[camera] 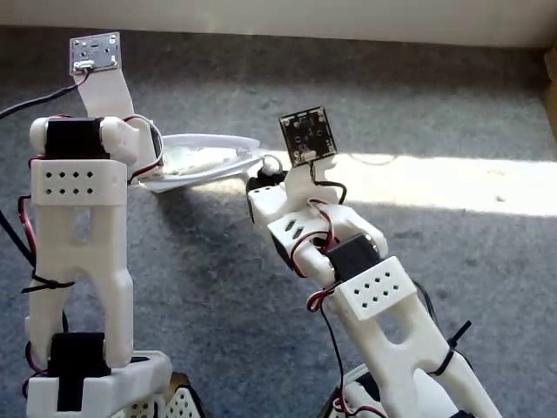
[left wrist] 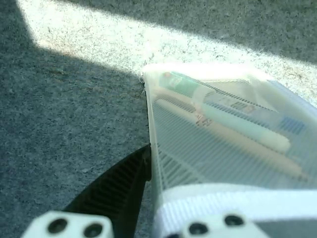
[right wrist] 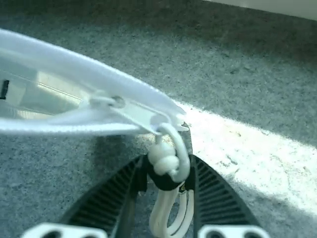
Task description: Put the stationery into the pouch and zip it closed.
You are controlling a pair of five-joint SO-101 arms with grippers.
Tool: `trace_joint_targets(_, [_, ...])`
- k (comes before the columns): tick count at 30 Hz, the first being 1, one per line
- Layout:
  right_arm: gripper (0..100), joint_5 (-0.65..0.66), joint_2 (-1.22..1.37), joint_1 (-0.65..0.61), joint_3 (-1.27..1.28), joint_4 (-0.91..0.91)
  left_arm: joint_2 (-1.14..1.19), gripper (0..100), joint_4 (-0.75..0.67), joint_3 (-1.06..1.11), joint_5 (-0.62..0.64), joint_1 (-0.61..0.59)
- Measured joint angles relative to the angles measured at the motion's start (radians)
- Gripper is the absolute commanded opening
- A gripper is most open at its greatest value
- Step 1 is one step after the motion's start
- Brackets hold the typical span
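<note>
Risks, left to right. Left pincer (left wrist: 151, 173) is pressed together on one end of the pouch (left wrist: 208, 153), with one black finger on one face and the second on the other. The bite looks shallow, right at the edge, so we judge a hard zip pull could drag the fabric out of it. Pouch is held between the two arms and appears lifted off the grey carpet (camera: 218, 287). It's thin, translucent and floppy, so if the arms don't hold it taut, the zip tape will likely buckle and jam the slider (right wrist: 148, 119). Stationery (left wrist: 237, 126) is already inside, a couple of pens lying lengthwise against the wall. If one end rides up into the zip line, it blocks the slider. Right pincer (right wrist: 168, 166) is open around the white pull cord (right wrist: 174, 144) at its knot, one finger on either side. Cord looks smooth and round, so an off-axis pull could pop the knot out from between the fingers or cock the slider. We can't tell from these views how much zip is left to run. Writing: there's dark print on the pen barrels seen through the mesh, and a dark mark on something inside in the right wrist view. Both are too blurred, so nothing is legible.
</note>
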Motion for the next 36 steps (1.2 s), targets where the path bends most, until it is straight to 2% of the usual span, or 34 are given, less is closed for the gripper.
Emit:
trace_joint_targets(6, [12.7,0.0,0.0,0.003,0.0,-0.038,0.0,1,0.0,0.0,0.0,0.0])
trace_joint_targets(14, [12.6,0.0,0.0,0.023,0.097,-0.184,0.0,1,0.0,0.0,0.0,0.0])
trace_joint_targets(24, [7.2,0.0,0.0,0.026,0.097,-0.198,0.0,1,0.0,0.0,0.0,0.0])
trace_joint_targets(28, [6.3,0.032,0.0,0.026,0.097,-0.198,0.0,1,0.0,0.0,0.0,0.0])
trace_joint_targets(31, [0.2,0.043,0.0,0.028,0.097,-0.198,0.0,1,0.0,0.0,0.0,0.0])
trace_joint_targets(36, [0.5,0.109,0.0,0.032,0.097,-0.186,0.0,1,0.0,0.0,0.0,0.0])
